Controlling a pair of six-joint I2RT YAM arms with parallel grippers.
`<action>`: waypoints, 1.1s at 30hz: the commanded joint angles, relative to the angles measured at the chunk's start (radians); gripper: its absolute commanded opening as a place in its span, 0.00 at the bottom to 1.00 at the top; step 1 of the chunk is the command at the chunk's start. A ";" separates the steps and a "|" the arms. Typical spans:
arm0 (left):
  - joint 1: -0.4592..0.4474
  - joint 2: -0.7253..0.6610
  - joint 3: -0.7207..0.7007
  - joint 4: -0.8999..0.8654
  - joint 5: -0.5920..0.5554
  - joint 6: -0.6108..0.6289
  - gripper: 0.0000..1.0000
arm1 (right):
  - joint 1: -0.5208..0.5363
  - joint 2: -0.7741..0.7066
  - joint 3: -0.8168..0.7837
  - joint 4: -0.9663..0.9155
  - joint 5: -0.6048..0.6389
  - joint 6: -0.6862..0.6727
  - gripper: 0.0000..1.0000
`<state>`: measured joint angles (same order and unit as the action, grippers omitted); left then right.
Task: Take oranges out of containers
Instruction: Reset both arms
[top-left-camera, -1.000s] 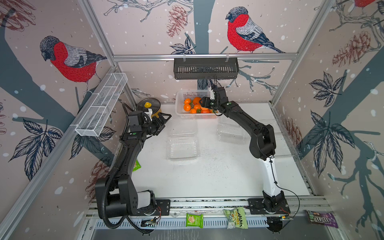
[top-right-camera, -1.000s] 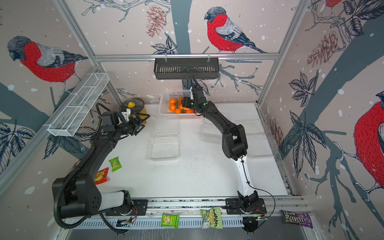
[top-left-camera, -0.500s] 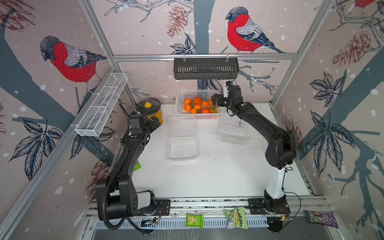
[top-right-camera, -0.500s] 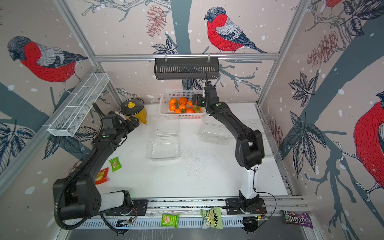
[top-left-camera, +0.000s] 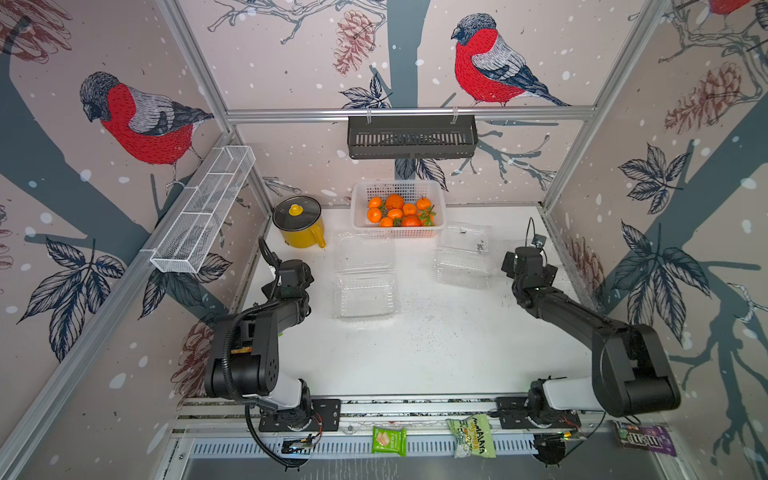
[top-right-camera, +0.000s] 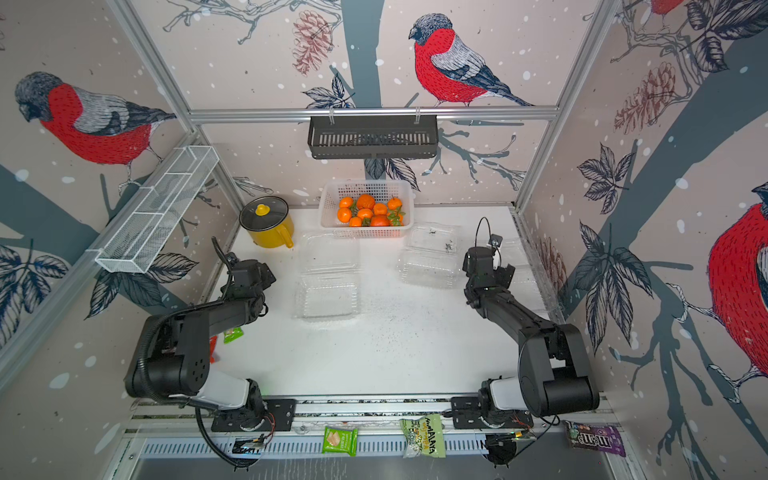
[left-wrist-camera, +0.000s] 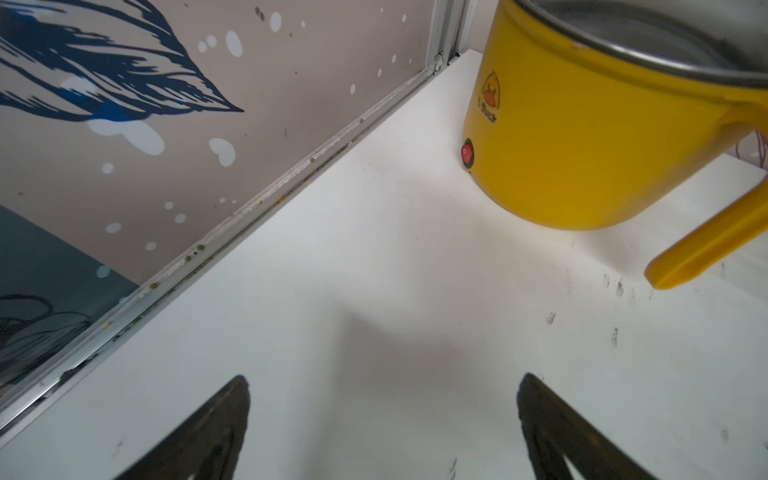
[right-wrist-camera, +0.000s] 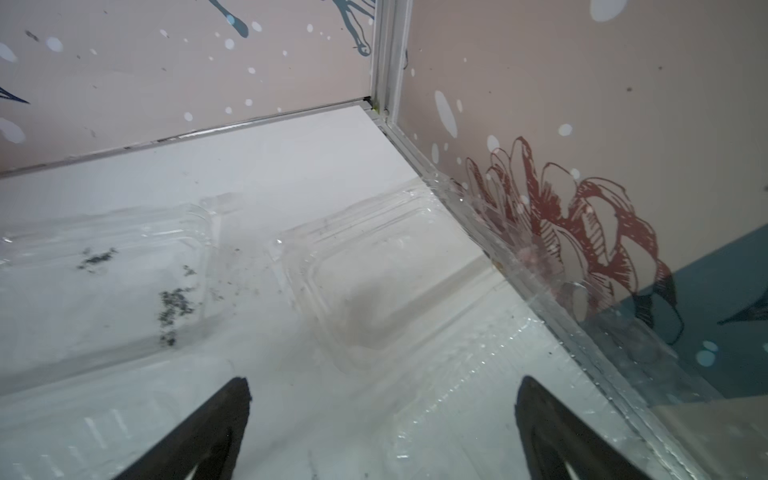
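Oranges (top-left-camera: 397, 212) all in the basket (top-left-camera: 399, 189), clear boxes (top-left-camera: 365, 291) empty.
My left gripper (left-wrist-camera: 384, 378) and right gripper (right-wrist-camera: 382, 380) both stand wide open, holding nothing. The oranges sit at the back wall, between the arms, well apart from both; the right jaws point over two bare boxes, the left toward the yellow pot (left-wrist-camera: 582, 124). I judge nothing remains to pick.

Left claw (left-wrist-camera: 382, 380) and right claw (right-wrist-camera: 381, 380) both hang spread wide, empty, well apart.
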<state>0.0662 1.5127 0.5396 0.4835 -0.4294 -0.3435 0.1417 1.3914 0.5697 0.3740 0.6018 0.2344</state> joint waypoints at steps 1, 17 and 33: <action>-0.028 -0.022 -0.049 0.218 0.025 0.103 0.99 | 0.002 0.017 -0.119 0.395 0.090 -0.097 1.00; -0.189 -0.005 -0.294 0.718 0.029 0.328 0.99 | -0.032 0.103 -0.403 0.952 -0.132 -0.135 1.00; -0.186 0.006 -0.277 0.701 0.024 0.318 0.99 | -0.083 0.107 -0.358 0.868 -0.173 -0.087 1.00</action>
<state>-0.1272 1.5185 0.2520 1.1614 -0.3965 -0.0265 0.0578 1.5017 0.2073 1.2453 0.4309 0.1337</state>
